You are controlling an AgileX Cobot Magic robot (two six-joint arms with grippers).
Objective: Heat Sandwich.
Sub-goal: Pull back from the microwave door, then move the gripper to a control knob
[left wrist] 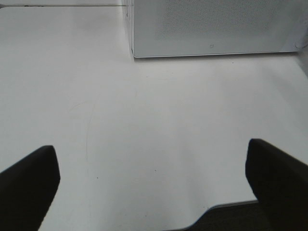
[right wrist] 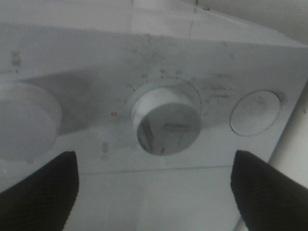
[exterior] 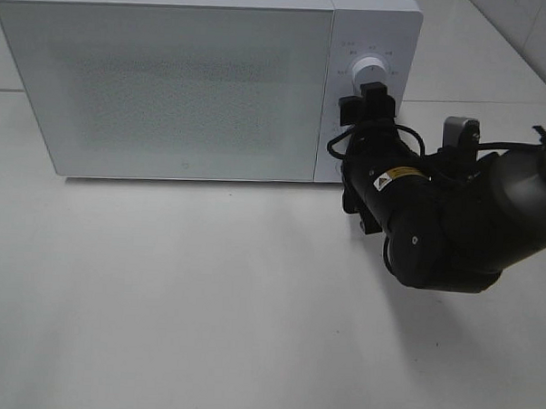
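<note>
since the door (exterior: pixel 169 87) of the microwave (exterior: pixel 372 10) is shut and its speckled window lets nothing show through, the sandwich is not visible in any view. judged to be inside the oven; cannot confirm.

step in hand: working the control panel (exterior: pixel 389 46). the right end effector (exterior: pixel 368 104) is up against the panel just below the upper dial (exterior: pixel 369 71). in the right wrist view the right end effector (right wrist: pixel 154 159) has its fingers spread wide, one to each side of the middle dial (right wrist: pixel 166 120), neither touching it, nothing held. a round button (right wrist: pixel 255 113) sits just beside that dial. dial markings are too blurred to read a setting.

the left end effector (left wrist: pixel 151 147) hovers over the bare bench (left wrist: pixel 144 106) in front of the oven, wide open, holding nothing.

next move, as judged: if the dial is not yet set, the fingers need to close squarely on its rim, centred so they do not slip off, and then the wrist has to roll to turn it. if it is set, a straight pull-back that does not nudge either dial.
</note>
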